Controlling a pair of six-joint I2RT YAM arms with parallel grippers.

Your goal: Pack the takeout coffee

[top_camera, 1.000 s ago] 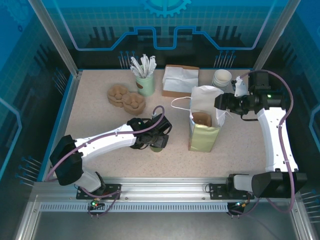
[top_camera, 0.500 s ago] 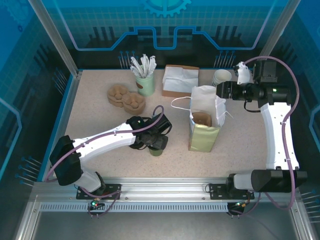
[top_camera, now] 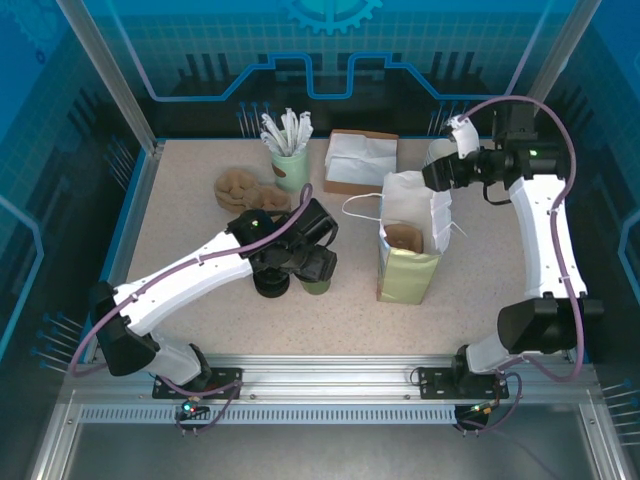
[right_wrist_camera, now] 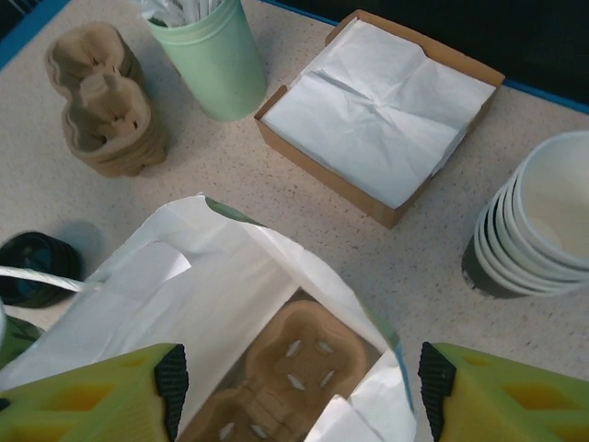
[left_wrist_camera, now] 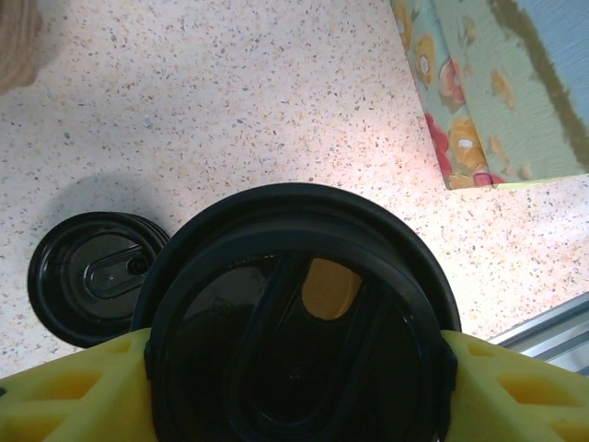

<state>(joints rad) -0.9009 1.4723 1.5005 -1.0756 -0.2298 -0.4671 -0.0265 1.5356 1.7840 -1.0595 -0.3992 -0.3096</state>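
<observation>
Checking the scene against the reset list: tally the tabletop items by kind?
Paper bag: 1
Lidded takeout coffee: 1
Black lid stack: 1
Lidless cup stack: 1
Napkin box: 1
Green cup of white sticks: 1
Cardboard carrier stack: 1
Carrier inside bag: 1
Total: 8

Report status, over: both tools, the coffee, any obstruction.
Left tool clamped on coffee. Right tool open over bag. Carrier inside bag; lids beside coffee.

Ahead of the right claw (right_wrist_camera: 301, 391) a box of white napkins (right_wrist_camera: 382, 110) is seen, stacked white cups (right_wrist_camera: 543, 221) ahead-right, a green cup (right_wrist_camera: 207, 55) and cardboard carriers (right_wrist_camera: 101, 101) ahead-left. A black lid stack (left_wrist_camera: 92, 276) is seen left of the left claw (left_wrist_camera: 294, 387).
</observation>
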